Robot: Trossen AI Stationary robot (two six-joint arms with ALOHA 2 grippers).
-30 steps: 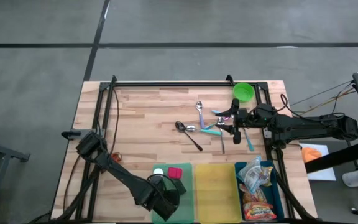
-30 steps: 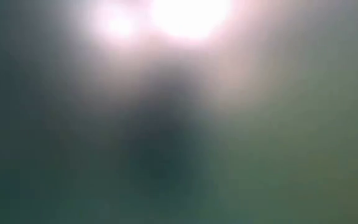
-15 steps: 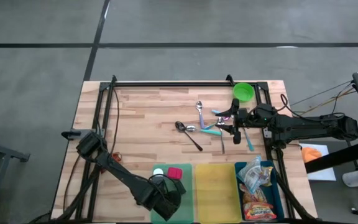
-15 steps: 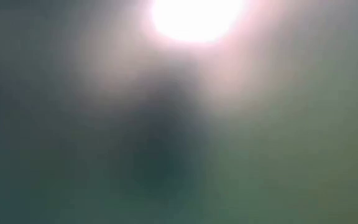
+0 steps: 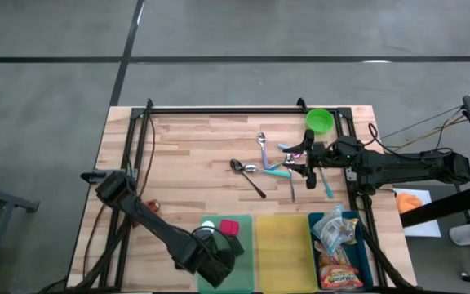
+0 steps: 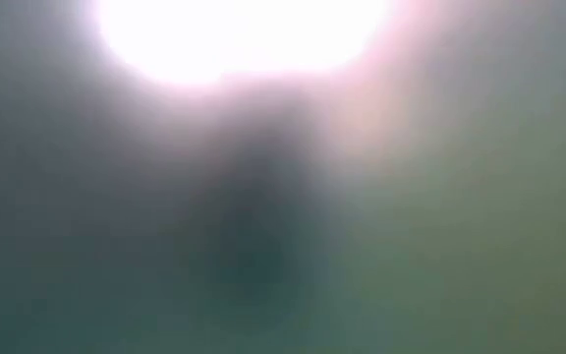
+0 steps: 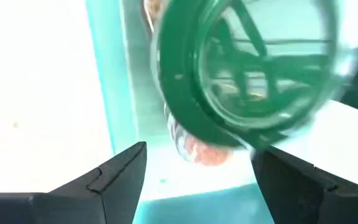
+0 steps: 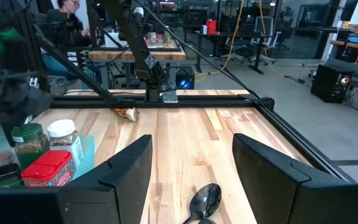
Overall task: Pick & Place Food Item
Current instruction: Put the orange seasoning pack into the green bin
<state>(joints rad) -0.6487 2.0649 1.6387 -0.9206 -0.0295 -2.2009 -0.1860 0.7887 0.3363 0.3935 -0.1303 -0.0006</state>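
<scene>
A clear jar with a green lid [image 7: 241, 68] stands in the green bin [image 5: 243, 273] at the table's near edge. A white-lidded jar [image 8: 64, 134] and a red-lidded tub [image 8: 48, 167] stand beside it. My left gripper [image 7: 194, 177] hangs just above the jar, pointing down. It is open, with the jar off toward the right finger and a gap showing only to the left one. In the high view its body [image 5: 216, 255] hides the jar. My right gripper [image 5: 303, 159] waits open and level over the utensils at the far right, holding nothing.
A yellow bin [image 5: 282, 245] and a blue bin [image 5: 351, 222] with snack packets [image 5: 333, 237] stand to the right of the green bin. Spoons and other utensils [image 5: 255, 175] lie mid-table, and a green cup [image 5: 320, 121] stands at the far right. The low view is a blur.
My left arm has drawn up a little from the green bin, and its elbow has shifted slightly toward the table's left edge. The things in the bins have kept their places.
</scene>
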